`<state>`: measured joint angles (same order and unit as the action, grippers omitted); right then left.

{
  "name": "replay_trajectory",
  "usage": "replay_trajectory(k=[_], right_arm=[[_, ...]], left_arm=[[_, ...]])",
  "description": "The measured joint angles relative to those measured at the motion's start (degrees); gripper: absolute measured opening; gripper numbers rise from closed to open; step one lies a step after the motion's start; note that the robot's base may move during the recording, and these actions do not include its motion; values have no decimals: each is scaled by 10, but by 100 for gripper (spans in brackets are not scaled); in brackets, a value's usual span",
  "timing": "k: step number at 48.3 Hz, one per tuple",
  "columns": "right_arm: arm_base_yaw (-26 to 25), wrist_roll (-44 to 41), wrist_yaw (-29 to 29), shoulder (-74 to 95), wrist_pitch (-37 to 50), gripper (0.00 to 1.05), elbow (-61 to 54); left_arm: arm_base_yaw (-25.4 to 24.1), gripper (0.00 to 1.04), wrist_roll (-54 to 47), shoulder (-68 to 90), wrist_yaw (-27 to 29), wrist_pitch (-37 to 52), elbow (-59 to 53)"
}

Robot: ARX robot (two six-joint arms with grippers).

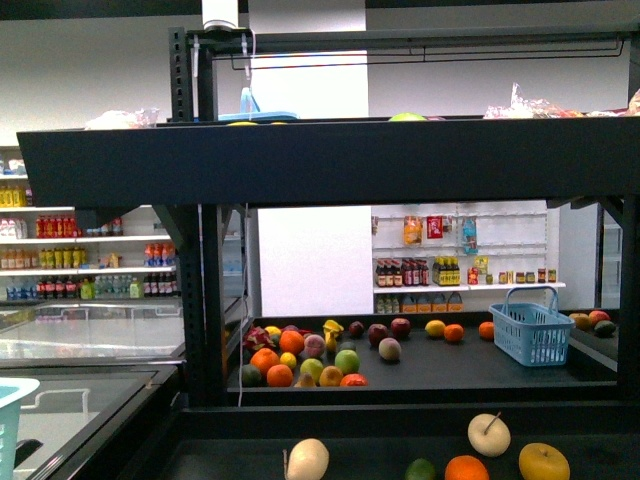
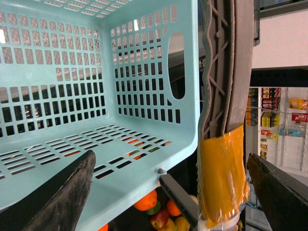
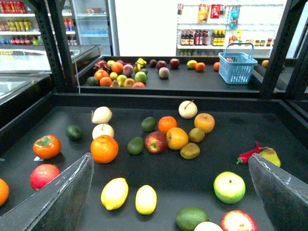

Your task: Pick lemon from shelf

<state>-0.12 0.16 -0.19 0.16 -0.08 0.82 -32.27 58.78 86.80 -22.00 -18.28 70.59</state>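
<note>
Nearest the right wrist camera, the right gripper (image 3: 169,158) hangs over the lower tray of the shelf (image 3: 192,180), its two dark fingers (image 3: 57,192) spread wide with nothing between them but open air. Just beyond the left-hand finger lies the lemon (image 3: 114,193), bright yellow and resting on its side on the black tray. A second, paler lemon (image 3: 146,199) lies just beside it, and I cannot tell whether they touch. An orange (image 3: 104,148) sits a little further in. A green apple (image 3: 229,187) and an avocado (image 3: 191,218) are off toward the other finger. Bare tray shows between the two lemons and the green apple. A looser cluster of fruit fills the middle of the tray, and its raised wall runs across behind. Perforated uprights rise at both sides of the tray.

Seen from the left wrist, the left gripper (image 2: 171,155) also stands wide open. A teal plastic basket (image 2: 72,96) and its grey handle (image 2: 226,72), wrapped in yellow tape, lie in the gap, and neither finger visibly presses on them.

From the front, the shelf's upper tier crosses the view as a broad dark band, and a blue basket (image 1: 533,333) stands on the far tray
</note>
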Motion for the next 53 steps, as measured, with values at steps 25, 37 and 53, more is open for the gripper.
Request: replay_trajectory(k=[25,37,53], right_arm=[[0,0,0,0,0,97,0],[0,0,0,0,0,97,0],[0,0,0,0,0,97,0]], left_arm=[[28,80,54,72,40,76,38],[30,32,51,62,51,94,38],[40,22,-2,20,51,59,35]])
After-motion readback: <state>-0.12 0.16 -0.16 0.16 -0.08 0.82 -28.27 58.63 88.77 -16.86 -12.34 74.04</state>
